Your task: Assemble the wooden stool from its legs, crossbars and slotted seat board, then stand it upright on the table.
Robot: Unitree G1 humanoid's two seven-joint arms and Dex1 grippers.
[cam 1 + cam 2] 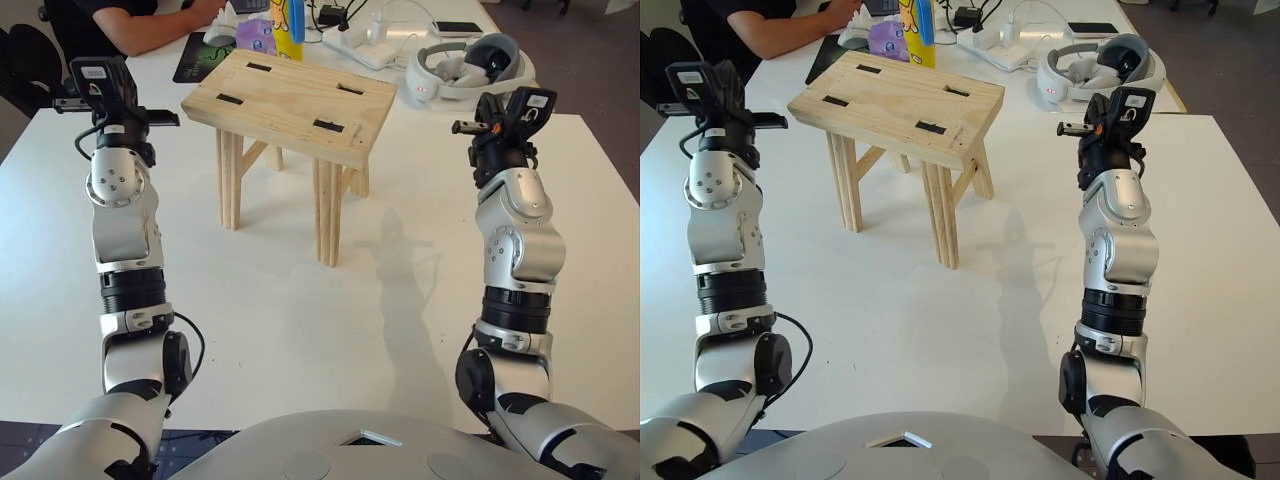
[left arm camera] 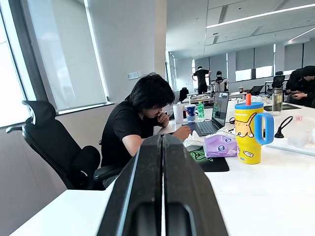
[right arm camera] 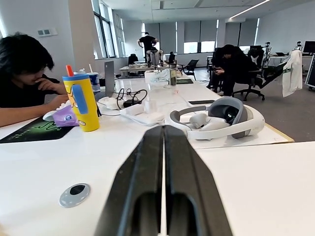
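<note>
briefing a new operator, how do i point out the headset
Start at the pale wooden stool standing mid-table. Past its far right corner lies the white-and-grey headset. It is a low looped band with a visor, unlike the upright yellow cup further left.

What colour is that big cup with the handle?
The cup is yellow, blue handle; best in left wrist view.

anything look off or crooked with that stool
Nothing stands out. The stool stands upright on the table, with its seat board sitting on the legs. The left gripper and right gripper are shut, off to either side.
</note>
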